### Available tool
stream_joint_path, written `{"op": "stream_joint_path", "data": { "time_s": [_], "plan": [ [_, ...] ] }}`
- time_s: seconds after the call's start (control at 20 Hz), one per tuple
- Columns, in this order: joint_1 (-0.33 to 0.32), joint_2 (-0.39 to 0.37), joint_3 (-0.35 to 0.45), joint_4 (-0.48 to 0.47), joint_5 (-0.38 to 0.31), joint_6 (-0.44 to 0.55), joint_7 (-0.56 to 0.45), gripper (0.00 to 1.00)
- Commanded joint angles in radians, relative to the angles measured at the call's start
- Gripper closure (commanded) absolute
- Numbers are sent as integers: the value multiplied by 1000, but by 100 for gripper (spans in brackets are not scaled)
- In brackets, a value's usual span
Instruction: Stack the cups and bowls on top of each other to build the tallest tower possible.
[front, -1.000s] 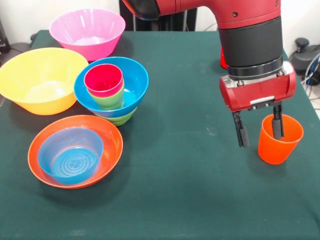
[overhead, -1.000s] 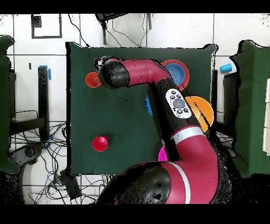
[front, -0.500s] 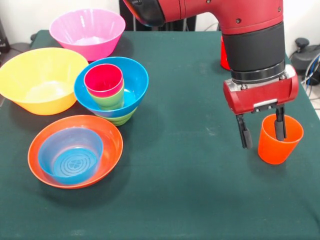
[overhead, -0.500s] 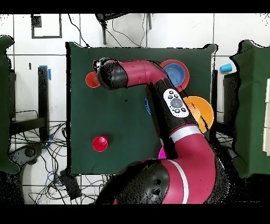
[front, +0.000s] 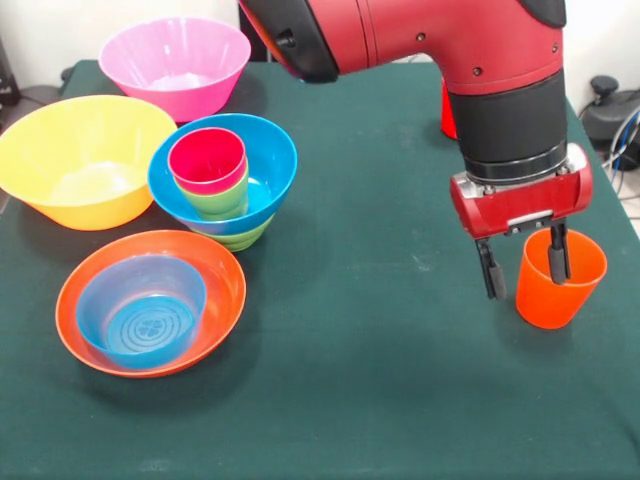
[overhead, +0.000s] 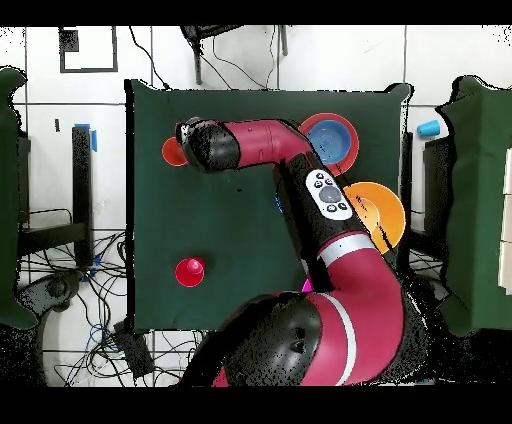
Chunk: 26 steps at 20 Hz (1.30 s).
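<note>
Tool (front: 523, 268) stood spread over the orange cup (front: 560, 279) rim (both fingers outside), cup upright on the worktop (front: 380, 380).

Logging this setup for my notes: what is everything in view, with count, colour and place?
Big bowls: 2, yellow-orange at the front view's left edge, pink behind it.
Tower: 1, magenta-pink cup nested in a light green cup, inside the wide blue bowl, on the small green bowl.
Nested pair: 1, translucent blue bowl inside the orange-red bowl, front left.
Orange cup: 1, upright, right side.
Red cup: 1, alone.
Table: 1, dark green cloth.
Tool: 1, red and black, open, both fingers outside the orange cup.
</note>
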Motion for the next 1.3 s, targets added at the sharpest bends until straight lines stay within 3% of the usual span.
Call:
{"op": "stream_joint_path", "data": {
  "time_s": [0.05, 0.7, 1.3],
  "plan": [
    [7, 65, 40, 15, -2, 156, -146, 0],
    [-28, 101, 104, 27, -6, 173, -183, 0],
    [9, 92, 48, -9, -46, 243, -168, 0]
  ]
}}
